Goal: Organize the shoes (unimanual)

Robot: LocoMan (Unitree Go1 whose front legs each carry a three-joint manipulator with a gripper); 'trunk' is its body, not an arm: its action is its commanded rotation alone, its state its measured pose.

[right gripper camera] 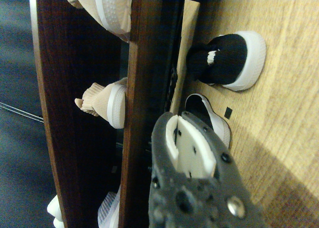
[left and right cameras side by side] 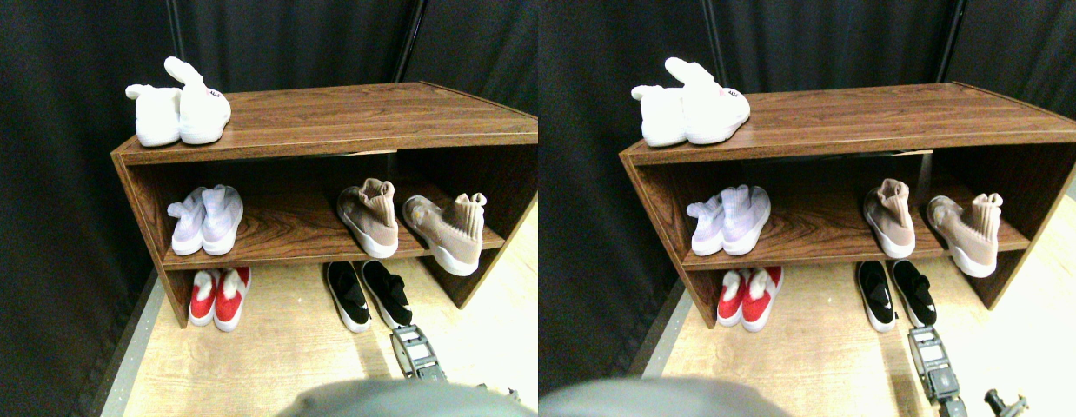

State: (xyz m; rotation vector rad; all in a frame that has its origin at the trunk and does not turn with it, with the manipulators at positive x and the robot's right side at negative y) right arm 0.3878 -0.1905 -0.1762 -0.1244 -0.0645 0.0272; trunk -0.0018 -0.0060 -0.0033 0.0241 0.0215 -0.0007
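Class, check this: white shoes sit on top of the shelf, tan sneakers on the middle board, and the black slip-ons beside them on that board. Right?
Not quite. The stereo pair view shows the black slip-ons on the floor under the shelf, below the tan sneakers. The rest holds.

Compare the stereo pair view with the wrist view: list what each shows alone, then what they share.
Stereo pair view only: the red shoes on the floor.

Wrist view only: a close look at the jaw frame of the right gripper.

Both: the rack, the white shoes on its top, the black curtain behind, the tan shoes, the black shoes, the pale shoes and the floor.
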